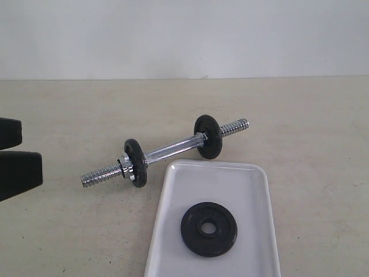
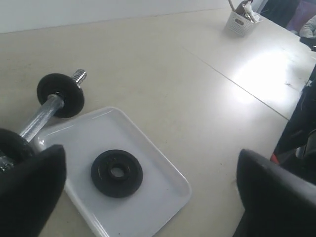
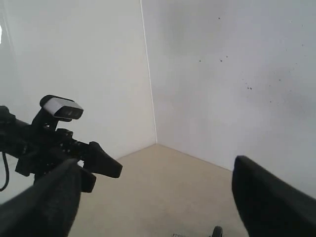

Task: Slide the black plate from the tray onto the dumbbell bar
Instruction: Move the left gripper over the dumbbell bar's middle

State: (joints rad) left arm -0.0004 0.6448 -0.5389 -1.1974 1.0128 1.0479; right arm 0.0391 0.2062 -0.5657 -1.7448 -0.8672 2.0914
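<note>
The black plate (image 1: 209, 228) lies flat on the white tray (image 1: 242, 179) at the front of the table; the left wrist view shows the black plate (image 2: 117, 173) and tray (image 2: 163, 173) too. Just behind the tray lies the chrome dumbbell bar (image 1: 173, 149), set at a slant and carrying a black disc near each threaded end. My left gripper (image 1: 14, 153) hangs open at the left edge, apart from the bar. In its own view the left gripper (image 2: 150, 197) holds nothing. My right gripper (image 3: 155, 197) is raised, open and holding nothing, and does not show in the exterior view.
A white basket (image 2: 242, 19) with small items stands at a far table corner. A seam (image 2: 232, 81) runs across the tabletop. Dark objects (image 2: 301, 123) stand past the table's edge. The right wrist view shows the other arm (image 3: 54, 143) and bare walls.
</note>
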